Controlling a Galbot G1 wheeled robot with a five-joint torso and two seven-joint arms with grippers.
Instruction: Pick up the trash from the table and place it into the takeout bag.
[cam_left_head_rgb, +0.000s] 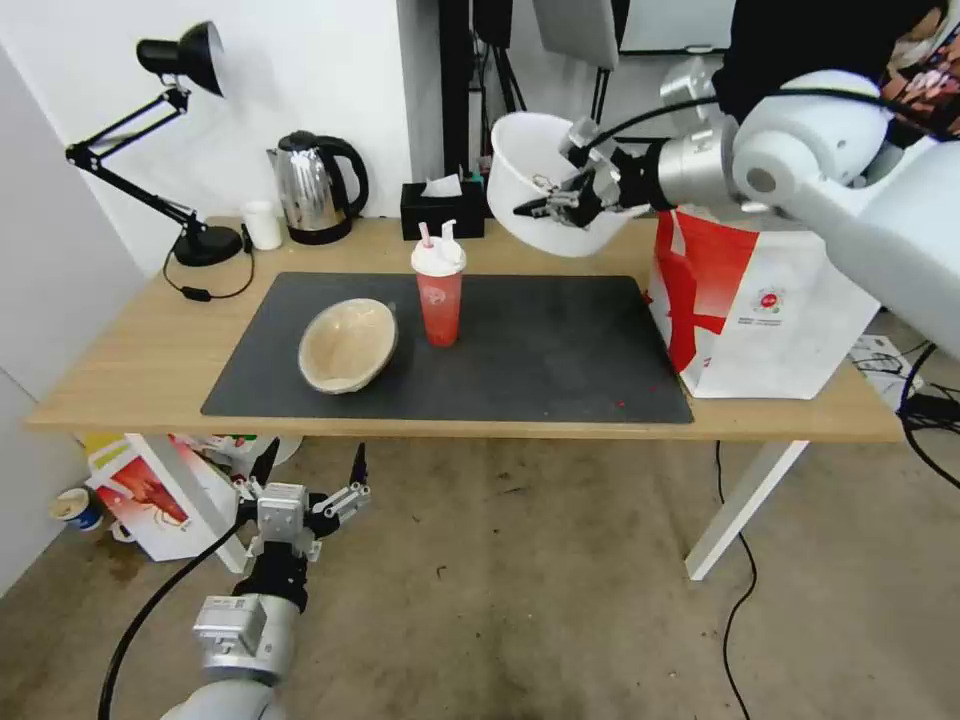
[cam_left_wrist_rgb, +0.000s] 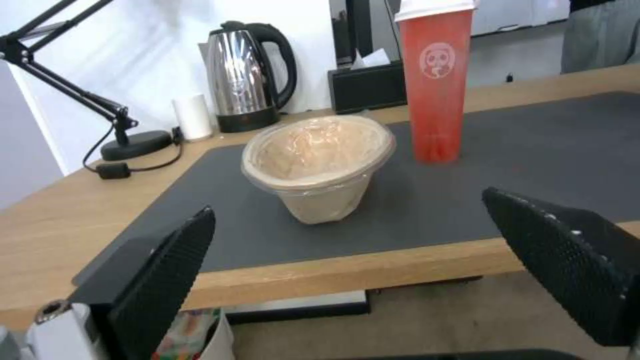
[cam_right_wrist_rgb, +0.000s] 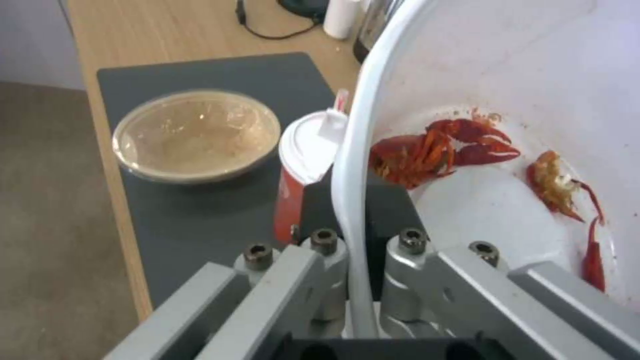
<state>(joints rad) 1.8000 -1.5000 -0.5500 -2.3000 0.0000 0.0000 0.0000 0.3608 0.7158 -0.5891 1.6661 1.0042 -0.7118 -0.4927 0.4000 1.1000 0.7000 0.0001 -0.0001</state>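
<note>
My right gripper (cam_left_head_rgb: 562, 203) is shut on the rim of the large white plastic bowl (cam_left_head_rgb: 535, 175), holding it tilted in the air above the table's back edge, left of the takeout bag (cam_left_head_rgb: 760, 300). Red scraps (cam_right_wrist_rgb: 440, 150) lie inside the white bowl (cam_right_wrist_rgb: 520, 100). The red drink cup (cam_left_head_rgb: 439, 290) with white lid and straws stands on the dark mat (cam_left_head_rgb: 540, 350). Left of it the beige paper bowl (cam_left_head_rgb: 348, 345) stands upright. My left gripper (cam_left_head_rgb: 308, 480) hangs open below the table's front edge, facing the beige bowl (cam_left_wrist_rgb: 317, 162) and red cup (cam_left_wrist_rgb: 437, 85).
A black desk lamp (cam_left_head_rgb: 180, 150), a small white cup (cam_left_head_rgb: 263, 225), a steel kettle (cam_left_head_rgb: 315, 185) and a black tissue box (cam_left_head_rgb: 440, 208) line the table's back. A red-and-white carton (cam_left_head_rgb: 150, 495) sits on the floor under the left end. Cables lie at right.
</note>
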